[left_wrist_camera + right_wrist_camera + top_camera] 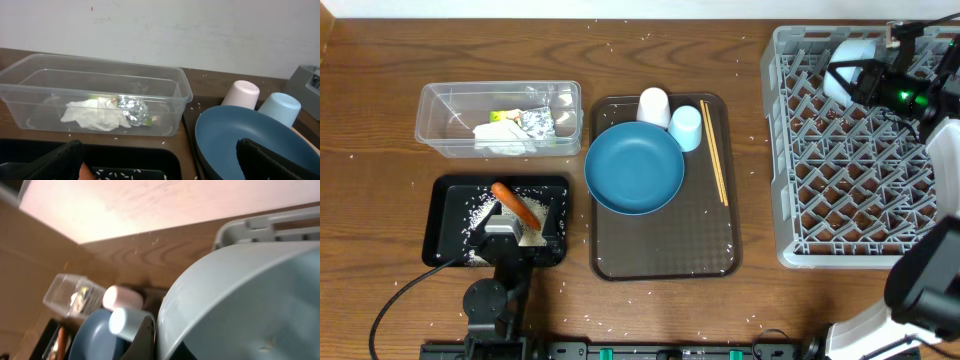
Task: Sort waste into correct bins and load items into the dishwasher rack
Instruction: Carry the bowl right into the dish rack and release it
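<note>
Four items left on brown tray [660, 250]: plate [634, 168], white cup [653, 106], light-blue cup [686, 127], chopsticks [714, 152]. Waste [100, 114] looks binned. Right gripper [865, 75] pinches bowl [240, 300] over rack [850, 200]; left gripper [516, 225] spread.

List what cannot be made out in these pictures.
1. Overhead: the left gripper covers part of the black tray; anything beneath it is hidden.
2. Right wrist: the bowl fills the lower right of the view and hides most of the rack.
3. Overhead: the right gripper is dark and small; its hold on the bowl is unclear.
</note>
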{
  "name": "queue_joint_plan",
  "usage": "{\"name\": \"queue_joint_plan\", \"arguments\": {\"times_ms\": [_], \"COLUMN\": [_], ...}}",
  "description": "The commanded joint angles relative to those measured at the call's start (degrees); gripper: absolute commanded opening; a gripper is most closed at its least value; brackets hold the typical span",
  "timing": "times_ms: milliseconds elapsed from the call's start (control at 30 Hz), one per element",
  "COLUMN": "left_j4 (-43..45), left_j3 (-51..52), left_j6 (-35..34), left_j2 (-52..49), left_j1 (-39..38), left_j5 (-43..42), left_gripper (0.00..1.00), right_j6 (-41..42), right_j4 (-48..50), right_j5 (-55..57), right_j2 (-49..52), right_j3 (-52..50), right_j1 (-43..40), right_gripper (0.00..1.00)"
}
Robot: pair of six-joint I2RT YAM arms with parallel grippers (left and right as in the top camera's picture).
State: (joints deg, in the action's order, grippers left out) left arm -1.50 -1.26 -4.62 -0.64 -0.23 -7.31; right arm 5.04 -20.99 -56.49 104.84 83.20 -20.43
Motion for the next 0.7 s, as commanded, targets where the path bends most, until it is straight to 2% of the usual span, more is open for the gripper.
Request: {"name": "queue_joint_plan", "arguments": {"times_ms": [0, 267, 667], "left_j4": [-1.84, -1.84, -1.84], "left_j3": [1.03, 1.03, 1.03], "left_j6": [0.33, 0.33, 0.33], "left_j2": [0.35, 0.35, 0.35], "left_j1": [-0.24, -0.22, -0.22], "left_j5": [-0.59, -0.57, -0.57], "left_gripper": [0.98, 0.98, 0.98], "right_j6": [5.68, 13.51, 13.86], "right_j4": [3.8, 18.38, 16.46], "right_j5": [-2.51, -8.68, -8.7], "right_j2": [3.23, 10.38, 12.48], "right_j3": [0.63, 0.63, 0.63], "right_j1": [-1.03, -2.32, -6.21], "right_gripper": [0.01, 0.01, 0.01]}}
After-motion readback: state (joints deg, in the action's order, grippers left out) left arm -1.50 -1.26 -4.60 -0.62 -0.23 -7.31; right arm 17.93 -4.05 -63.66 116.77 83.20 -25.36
